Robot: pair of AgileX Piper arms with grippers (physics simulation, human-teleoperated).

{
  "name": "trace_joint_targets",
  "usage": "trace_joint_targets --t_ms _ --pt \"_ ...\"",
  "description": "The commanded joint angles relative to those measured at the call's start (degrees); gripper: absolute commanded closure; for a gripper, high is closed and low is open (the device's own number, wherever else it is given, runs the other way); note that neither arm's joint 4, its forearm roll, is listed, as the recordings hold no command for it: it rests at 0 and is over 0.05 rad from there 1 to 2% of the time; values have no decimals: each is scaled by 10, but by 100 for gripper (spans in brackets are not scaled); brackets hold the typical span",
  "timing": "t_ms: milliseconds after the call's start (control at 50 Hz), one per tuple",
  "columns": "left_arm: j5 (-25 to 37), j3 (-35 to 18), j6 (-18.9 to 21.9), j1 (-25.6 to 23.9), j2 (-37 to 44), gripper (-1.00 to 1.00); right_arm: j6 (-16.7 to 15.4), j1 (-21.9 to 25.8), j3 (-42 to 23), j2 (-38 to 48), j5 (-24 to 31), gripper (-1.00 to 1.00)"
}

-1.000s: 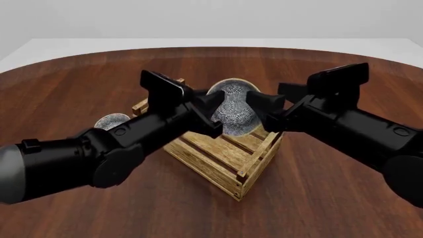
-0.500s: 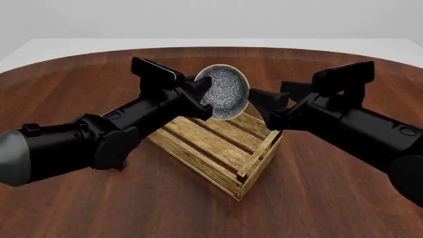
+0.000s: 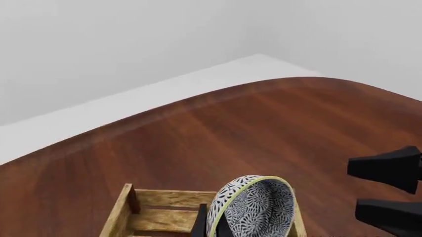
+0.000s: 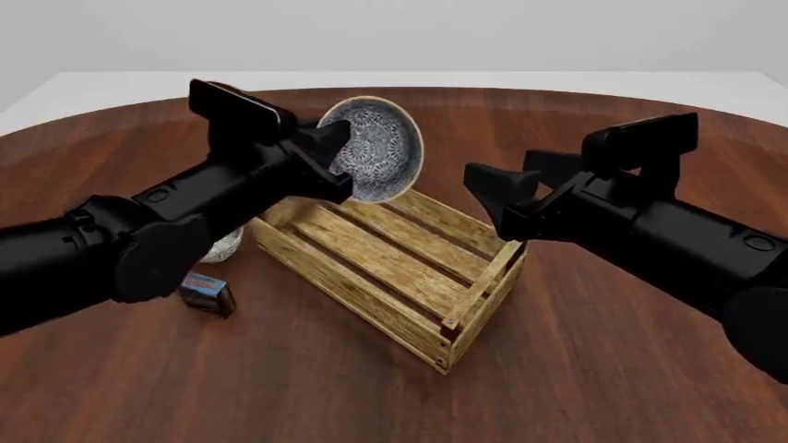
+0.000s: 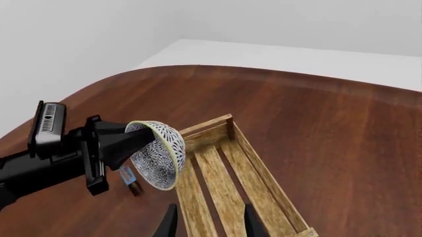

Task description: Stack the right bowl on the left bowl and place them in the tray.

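My left gripper (image 4: 335, 159) is shut on the rim of the right bowl (image 4: 372, 148), a white bowl with a blue-grey floral pattern. It holds the bowl tilted on edge in the air, above the far left end of the tray (image 4: 407, 268), a light-wood slatted crate. The bowl also shows in the left wrist view (image 3: 254, 207) and the right wrist view (image 5: 158, 153). The left bowl (image 4: 225, 246) sits on the table left of the tray, mostly hidden behind my left arm. My right gripper (image 4: 493, 198) is open and empty, to the right of the held bowl, over the tray's far right side.
A small blue-and-red box (image 4: 206, 293) lies on the table left of the tray, in front of the left bowl; it also shows in the right wrist view (image 5: 129, 178). The round dark wood table (image 4: 591, 369) extends all around the tray.
My left gripper has carried the bowl up and to the left, away from the right gripper, which drew back slightly and stayed open. The left bowl and small box have come into view.
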Motion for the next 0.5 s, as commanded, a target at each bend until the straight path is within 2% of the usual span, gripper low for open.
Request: trace_joint_targets --t_ms 20,120,200,240,340,500 --pt "41 -1 25 20 -40 100 -3 -2 0 3 -2 -100" --pt "55 2 25 53 -68 100 -4 -5 0 7 -3 -100" --pt "78 -2 16 40 -76 100 -5 -6 0 6 -2 -100" --pt "88 -5 32 50 -73 100 -6 -7 0 7 -3 -100" --pt "118 -10 17 37 -84 100 -8 -8 0 6 -2 -100" --pt "170 -19 20 52 -107 100 -8 -8 2 2 -1 -100"
